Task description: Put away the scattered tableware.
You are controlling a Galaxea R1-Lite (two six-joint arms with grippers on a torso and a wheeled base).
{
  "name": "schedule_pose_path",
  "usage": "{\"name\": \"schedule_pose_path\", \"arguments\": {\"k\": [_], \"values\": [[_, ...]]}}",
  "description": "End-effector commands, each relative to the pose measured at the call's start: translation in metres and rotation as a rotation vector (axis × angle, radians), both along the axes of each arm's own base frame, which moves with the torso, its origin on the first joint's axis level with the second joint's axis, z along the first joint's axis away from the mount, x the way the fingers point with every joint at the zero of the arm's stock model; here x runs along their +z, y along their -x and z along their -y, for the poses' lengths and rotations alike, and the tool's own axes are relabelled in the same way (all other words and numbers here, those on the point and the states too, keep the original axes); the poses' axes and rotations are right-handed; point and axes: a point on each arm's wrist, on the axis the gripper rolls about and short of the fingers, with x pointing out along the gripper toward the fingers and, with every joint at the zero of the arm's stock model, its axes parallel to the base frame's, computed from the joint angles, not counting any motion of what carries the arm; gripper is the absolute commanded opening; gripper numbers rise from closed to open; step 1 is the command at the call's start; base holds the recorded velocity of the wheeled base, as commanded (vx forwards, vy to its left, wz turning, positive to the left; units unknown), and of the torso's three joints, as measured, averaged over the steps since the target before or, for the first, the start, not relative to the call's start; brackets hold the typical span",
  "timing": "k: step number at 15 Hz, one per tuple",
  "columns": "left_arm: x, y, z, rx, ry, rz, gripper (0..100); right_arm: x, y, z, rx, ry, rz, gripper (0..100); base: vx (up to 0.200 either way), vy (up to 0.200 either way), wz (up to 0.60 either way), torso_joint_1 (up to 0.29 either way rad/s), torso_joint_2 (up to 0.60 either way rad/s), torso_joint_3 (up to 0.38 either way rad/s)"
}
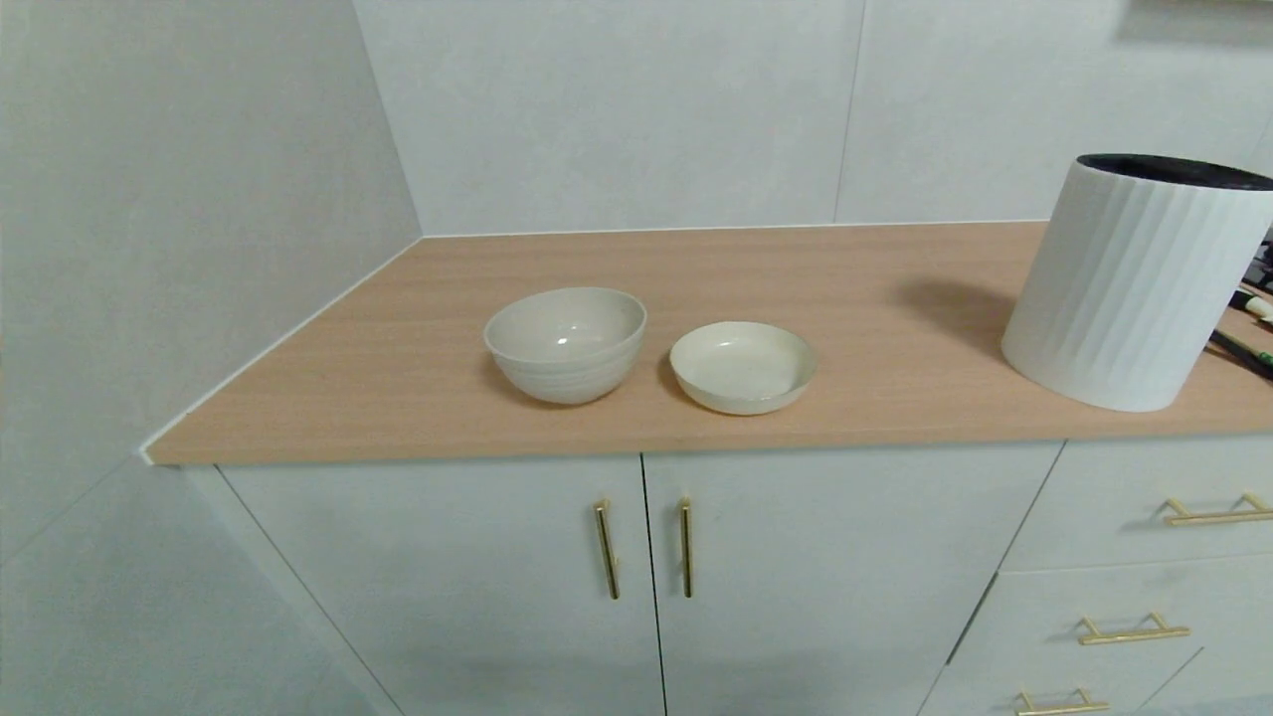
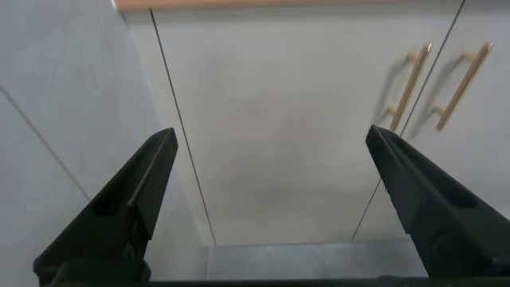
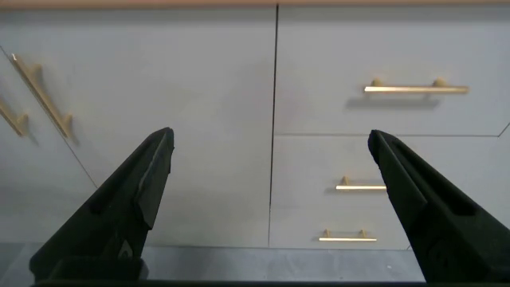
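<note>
Little of the task looks done. The two pieces of tableware, a deep bowl (image 1: 565,343) and a shallow dish (image 1: 743,366), both sit upright and empty on the worktop (image 1: 845,268). They are just beside each other without touching, and neither is in any grasp. The left tool (image 2: 269,135) has its jaws spread wide with nothing between them, and the right tool (image 3: 269,135) is likewise wide and empty. Both tools hang low in front of the cabinet fronts, so the bowl and dish lie above and beyond them, up over the worktop's edge. The bowl is nearer the left tool's side and the dish nearer the right tool's. Ahead of the left tool is the left of the two cupboard doors (image 1: 636,587), with the paired brass handles (image 1: 644,547) off toward the right tool. Ahead of the right tool is the seam where the right door meets the drawers (image 1: 1144,517), which run off to its outer side. Doors and drawers are all closed, so by my reckoning everything is left to do: lifting each piece, and perhaps opening a place to store it. The worktop is a pale wood-grain slab set into a corner of plain grey tiled wall (image 1: 617,109). A ribbed white container (image 1: 1134,288) stands well out beyond the right tool's side, with a few dark utensils (image 1: 1248,333) behind it.
</note>
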Motion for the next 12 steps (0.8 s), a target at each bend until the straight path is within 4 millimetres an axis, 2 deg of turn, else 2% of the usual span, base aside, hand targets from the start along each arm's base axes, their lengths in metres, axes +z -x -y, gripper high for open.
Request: {"name": "schedule_pose_path", "arguments": {"k": [1,7,12], "values": [[0.0,0.0,0.0,0.002,0.0,0.0,100,0.0,-0.0001,0.0,0.001,0.001,-0.001,100,0.0,0.0,0.0,-0.173,0.47,0.286],[0.0,0.0,0.0,0.0,0.0,0.0,100,0.0,-0.0001,0.0,0.001,0.001,-0.001,100,0.0,0.0,0.0,-0.155,0.46,0.306],[0.0,0.0,0.0,0.0,0.0,0.0,100,0.0,-0.0001,0.0,0.001,0.001,-0.001,100,0.0,0.0,0.0,-0.082,0.36,0.274]]}}
